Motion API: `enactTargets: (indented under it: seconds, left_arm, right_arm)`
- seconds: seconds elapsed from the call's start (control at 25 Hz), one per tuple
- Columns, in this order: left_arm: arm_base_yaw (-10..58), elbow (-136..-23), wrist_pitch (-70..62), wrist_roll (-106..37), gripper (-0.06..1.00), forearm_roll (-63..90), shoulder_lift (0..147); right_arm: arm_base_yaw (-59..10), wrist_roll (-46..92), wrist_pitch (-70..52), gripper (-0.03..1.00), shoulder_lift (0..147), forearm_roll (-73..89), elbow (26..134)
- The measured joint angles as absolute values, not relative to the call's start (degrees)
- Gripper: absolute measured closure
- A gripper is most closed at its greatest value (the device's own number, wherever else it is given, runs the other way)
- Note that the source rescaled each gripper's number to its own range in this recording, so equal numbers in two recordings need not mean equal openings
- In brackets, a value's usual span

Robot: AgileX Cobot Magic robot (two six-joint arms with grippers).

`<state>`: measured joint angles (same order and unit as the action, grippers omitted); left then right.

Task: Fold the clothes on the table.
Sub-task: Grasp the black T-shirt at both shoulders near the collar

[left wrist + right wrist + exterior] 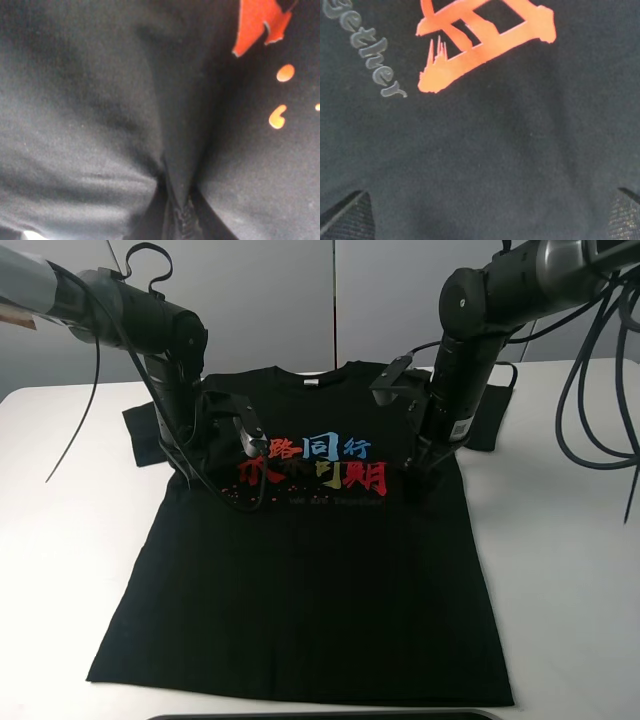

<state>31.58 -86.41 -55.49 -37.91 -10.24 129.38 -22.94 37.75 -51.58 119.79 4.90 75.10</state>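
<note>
A black T-shirt (300,580) with red, blue and yellow characters on its chest lies flat on the white table (60,540), collar towards the back. My left gripper (196,478) is down on the shirt's left chest. In the left wrist view its jaws (177,220) are closed on a pinched ridge of the black fabric (100,125). My right gripper (413,485) is just above the right chest beside the print. In the right wrist view it (485,220) is open, with flat fabric between the two fingertips (342,217).
Both short sleeves (140,435) spread out sideways near the arms. A dark object's edge (320,716) shows at the table's front edge. Cables (600,390) hang from the right arm over the table's right side.
</note>
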Motion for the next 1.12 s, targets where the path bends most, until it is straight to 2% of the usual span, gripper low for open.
enactTargets:
  seconds: [0.96, 1.04, 1.12]
  left_arm:
    - [31.6, -86.4, -55.5, -37.9, 0.94, -9.3, 129.4]
    - [31.6, -86.4, -55.5, -37.9, 0.94, -9.3, 129.4]
    - [31.6, -86.4, -55.5, -37.9, 0.94, -9.3, 129.4]
  right_arm:
    - [-22.8, 35.6, -52.4, -0.03, 125.6, 1.2, 79.9]
    - [-22.8, 35.6, -52.1, 0.04, 125.7, 0.4, 79.9]
    - [-22.8, 35.6, -51.9, 0.16, 125.9, -0.5, 80.0]
